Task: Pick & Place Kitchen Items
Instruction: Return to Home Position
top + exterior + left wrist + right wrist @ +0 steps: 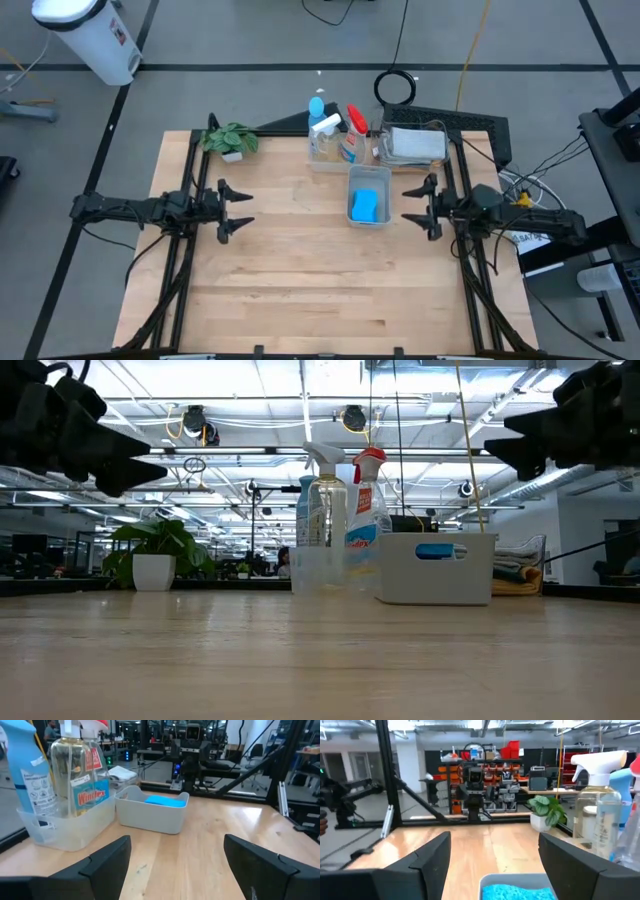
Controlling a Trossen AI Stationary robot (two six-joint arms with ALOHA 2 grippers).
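Note:
Blue sponges (365,206) lie in a grey-white bin (368,195) right of the table's middle; they also show in the left wrist view (165,800) and the right wrist view (517,893). Spray bottles with blue, white and red tops (330,125) stand upright in a clear bin (333,150) at the far edge. Folded cloths (414,145) lie in a bin at the far right. My left gripper (237,210) is open and empty at the left. My right gripper (417,208) is open and empty, right of the sponge bin.
A small green potted plant (231,140) stands at the far left corner. The table's middle and near half is bare wood (320,280). Dark frame bars run along the table's left and right sides.

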